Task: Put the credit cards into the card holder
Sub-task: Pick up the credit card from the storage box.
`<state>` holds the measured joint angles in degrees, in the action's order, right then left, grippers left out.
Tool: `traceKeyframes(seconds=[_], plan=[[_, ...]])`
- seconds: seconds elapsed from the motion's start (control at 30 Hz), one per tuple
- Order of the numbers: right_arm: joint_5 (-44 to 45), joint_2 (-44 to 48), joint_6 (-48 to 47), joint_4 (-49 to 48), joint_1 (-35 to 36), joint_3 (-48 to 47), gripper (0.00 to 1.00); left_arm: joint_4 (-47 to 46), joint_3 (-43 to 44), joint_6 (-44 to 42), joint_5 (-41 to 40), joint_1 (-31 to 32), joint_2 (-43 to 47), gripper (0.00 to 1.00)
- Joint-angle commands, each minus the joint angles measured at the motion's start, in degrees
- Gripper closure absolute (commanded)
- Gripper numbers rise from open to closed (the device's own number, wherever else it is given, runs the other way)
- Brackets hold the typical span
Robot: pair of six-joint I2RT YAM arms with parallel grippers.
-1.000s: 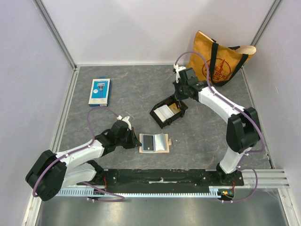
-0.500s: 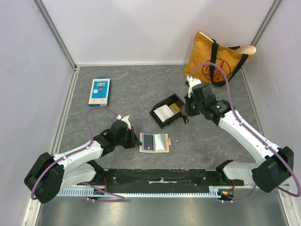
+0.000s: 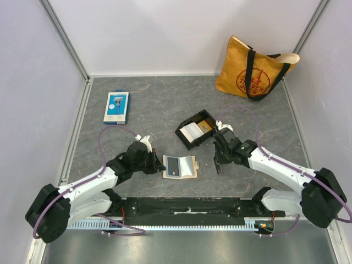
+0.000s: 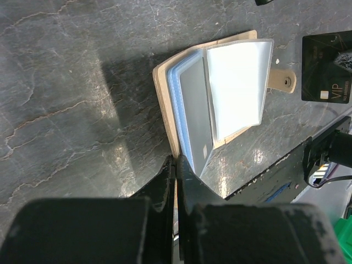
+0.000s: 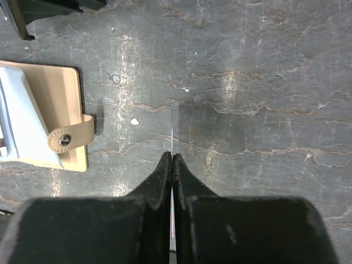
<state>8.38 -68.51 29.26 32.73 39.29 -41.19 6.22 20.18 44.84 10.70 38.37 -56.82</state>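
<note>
One card (image 4: 327, 66) edge-on between the right fingers (image 5: 160, 171)

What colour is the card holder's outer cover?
Tan card holder; left wrist view shows it best.

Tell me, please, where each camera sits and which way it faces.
Top: above and behind the robot, looking down on the table; left arm and right arm show.
Left wrist: facing the card holder, its edge pinched in the left gripper.
Right wrist: facing the table past the right gripper, shut on a card edge-on.
Shared: both wrist views show the card holder.
</note>
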Motion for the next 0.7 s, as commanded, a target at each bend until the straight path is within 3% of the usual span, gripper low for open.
traceKeyframes(seconds=[0.0,0.37,0.67], plan=[[5.9,-0.7,3.9,-5.9,1.3,2.1,0.96,-0.2,-0.6,-1.3,1.0,0.0,0.7,0.98],[2.3,-1.4,2.9,-5.9,2.1,3.7,0.81,-0.5,-0.5,-1.3,0.8,0.0,-0.1,0.98],[3.8,-1.0,3.1,-3.5,2.2,3.2,0.83,-0.6,-0.5,-1.5,0.9,0.1,-0.1,0.98]])
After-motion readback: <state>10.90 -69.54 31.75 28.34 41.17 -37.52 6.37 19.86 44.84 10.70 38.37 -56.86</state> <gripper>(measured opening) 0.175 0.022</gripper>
